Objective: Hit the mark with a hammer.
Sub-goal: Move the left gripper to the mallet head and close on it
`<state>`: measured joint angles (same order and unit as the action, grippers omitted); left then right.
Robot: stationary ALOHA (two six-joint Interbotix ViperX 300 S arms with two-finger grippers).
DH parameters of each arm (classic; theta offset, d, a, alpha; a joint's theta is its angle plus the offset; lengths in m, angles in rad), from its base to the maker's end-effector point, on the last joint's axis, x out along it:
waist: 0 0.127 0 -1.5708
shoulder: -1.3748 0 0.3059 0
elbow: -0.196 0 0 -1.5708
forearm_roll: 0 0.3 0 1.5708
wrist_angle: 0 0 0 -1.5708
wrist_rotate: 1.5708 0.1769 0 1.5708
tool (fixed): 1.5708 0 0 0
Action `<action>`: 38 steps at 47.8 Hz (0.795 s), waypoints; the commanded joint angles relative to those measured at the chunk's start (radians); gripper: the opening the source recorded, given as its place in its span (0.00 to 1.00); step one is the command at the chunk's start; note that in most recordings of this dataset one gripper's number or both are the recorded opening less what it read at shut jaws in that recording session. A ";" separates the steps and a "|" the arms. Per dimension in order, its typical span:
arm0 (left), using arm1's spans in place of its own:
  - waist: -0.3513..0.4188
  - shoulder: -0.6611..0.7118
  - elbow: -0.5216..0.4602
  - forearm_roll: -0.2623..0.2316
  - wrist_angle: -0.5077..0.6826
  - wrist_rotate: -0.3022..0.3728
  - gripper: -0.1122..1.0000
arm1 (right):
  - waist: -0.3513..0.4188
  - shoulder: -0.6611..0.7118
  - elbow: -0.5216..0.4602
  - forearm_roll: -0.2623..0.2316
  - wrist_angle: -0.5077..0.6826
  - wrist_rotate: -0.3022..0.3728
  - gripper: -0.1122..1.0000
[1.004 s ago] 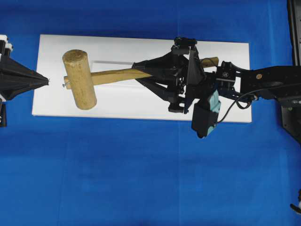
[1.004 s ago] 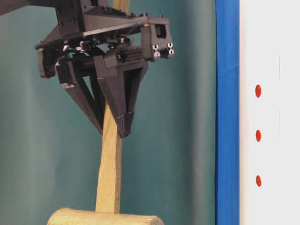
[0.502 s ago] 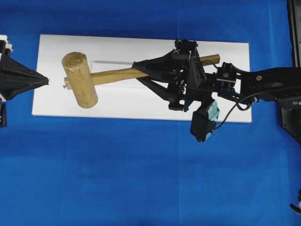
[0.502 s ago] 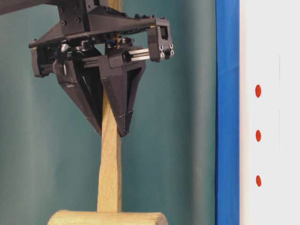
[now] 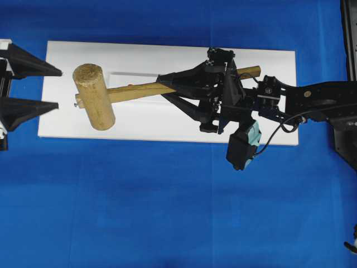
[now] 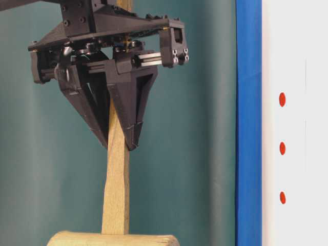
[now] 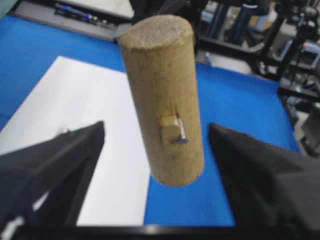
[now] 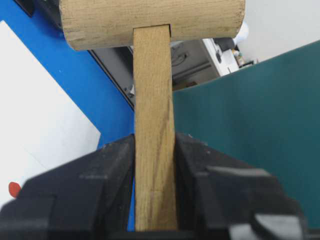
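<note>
The hammer is a light wooden mallet with a thick round head (image 5: pixel 93 96) and a flat handle (image 5: pixel 136 89), held above the white board (image 5: pixel 167 56). My right gripper (image 5: pixel 160 85) is shut on the handle partway along (image 8: pixel 154 140) (image 6: pixel 118 146). The head (image 8: pixel 150 20) points away from it. My left gripper (image 5: pixel 58 88) stands open just left of the head, its fingers either side of the head's end (image 7: pixel 156 127) without touching. Three red dots sit on a white strip. The uppermost (image 6: pixel 282 99) looks slightly the largest, so I take it as the mark.
A small nail (image 7: pixel 180 135) sticks out of the hammer head's side. The blue cloth (image 5: pixel 167 212) surrounds the white board. A teal backdrop (image 6: pixel 195 154) stands behind the right gripper. A dark frame (image 5: pixel 348 33) runs along the right edge.
My left gripper has gone from shut to wide open. The right gripper and hammer have shifted only slightly, and the grip is unchanged.
</note>
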<state>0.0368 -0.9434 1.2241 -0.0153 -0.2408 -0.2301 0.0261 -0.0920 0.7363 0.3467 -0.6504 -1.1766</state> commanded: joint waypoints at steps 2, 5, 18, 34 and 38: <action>0.002 0.021 -0.011 -0.002 -0.029 -0.003 0.93 | 0.002 -0.032 -0.025 0.002 -0.020 0.003 0.19; 0.002 0.029 -0.012 -0.002 -0.048 -0.012 0.94 | 0.002 -0.032 -0.026 0.002 -0.020 0.002 0.19; 0.002 0.133 -0.051 -0.002 -0.120 -0.037 0.94 | 0.002 -0.032 -0.035 0.002 -0.018 0.002 0.19; -0.018 0.374 -0.163 -0.002 -0.241 -0.037 0.94 | 0.002 -0.032 -0.037 0.000 -0.009 -0.005 0.19; -0.018 0.420 -0.190 -0.002 -0.241 -0.037 0.94 | 0.002 -0.032 -0.037 0.000 -0.009 -0.005 0.19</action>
<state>0.0215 -0.5538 1.0784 -0.0153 -0.4694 -0.2669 0.0230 -0.0920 0.7332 0.3482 -0.6504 -1.1842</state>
